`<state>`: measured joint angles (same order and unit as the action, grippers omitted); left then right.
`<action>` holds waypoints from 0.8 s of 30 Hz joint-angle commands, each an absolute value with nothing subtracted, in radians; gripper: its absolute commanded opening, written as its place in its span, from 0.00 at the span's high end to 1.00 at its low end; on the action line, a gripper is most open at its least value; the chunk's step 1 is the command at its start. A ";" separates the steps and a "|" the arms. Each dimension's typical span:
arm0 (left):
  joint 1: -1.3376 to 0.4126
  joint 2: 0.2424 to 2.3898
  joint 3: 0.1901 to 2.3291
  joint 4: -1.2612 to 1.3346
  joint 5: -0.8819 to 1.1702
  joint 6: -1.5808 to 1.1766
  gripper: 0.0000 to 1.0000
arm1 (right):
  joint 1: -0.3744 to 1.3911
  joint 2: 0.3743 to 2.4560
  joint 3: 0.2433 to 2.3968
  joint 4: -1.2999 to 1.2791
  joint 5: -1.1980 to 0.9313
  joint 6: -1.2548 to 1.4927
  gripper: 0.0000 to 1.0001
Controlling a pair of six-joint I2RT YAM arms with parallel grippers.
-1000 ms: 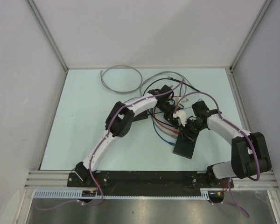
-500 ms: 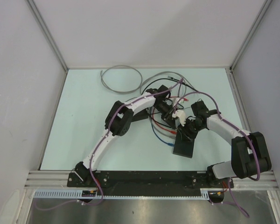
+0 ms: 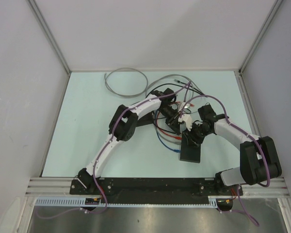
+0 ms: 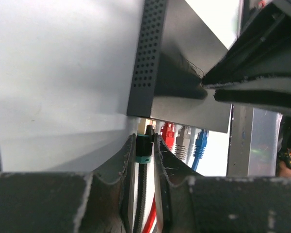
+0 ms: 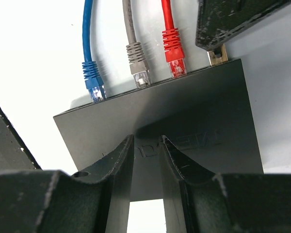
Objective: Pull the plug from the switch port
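The flat black switch box [image 3: 190,151] lies near the table's front middle and fills the left wrist view's top [image 4: 184,73]. Red [image 5: 173,48], grey [image 5: 136,58] and blue [image 5: 91,73] plugs sit in ports along its left edge. My left gripper [image 4: 144,145] is shut on a black plug with a teal band [image 4: 143,149], right at the box's port edge; I cannot tell whether its tip is still inside. My right gripper [image 5: 146,155] has its jaws partly open, with the fingertips resting on the box's top face [image 5: 194,126].
A grey cable loop [image 3: 123,80] lies at the back left. Black, red and blue cords [image 3: 161,136] tangle between the arms, left of the switch. Grey walls enclose the table on three sides.
My left gripper has drawn slightly back and left, away from the switch, with the plug held. The loose cords shifted with it. The right gripper stays on the box.
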<state>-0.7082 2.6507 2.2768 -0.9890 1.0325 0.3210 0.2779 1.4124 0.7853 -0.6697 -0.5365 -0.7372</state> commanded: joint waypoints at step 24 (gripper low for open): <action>-0.652 2.592 2.043 -1.126 0.542 0.482 1.00 | 0.281 1.431 0.719 -0.683 -0.440 -0.784 0.67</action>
<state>-0.6933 2.5504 2.1242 -1.0332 0.9401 0.3931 0.2863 1.4143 0.7773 -0.6281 -0.5621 -0.7601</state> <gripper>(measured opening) 0.196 0.328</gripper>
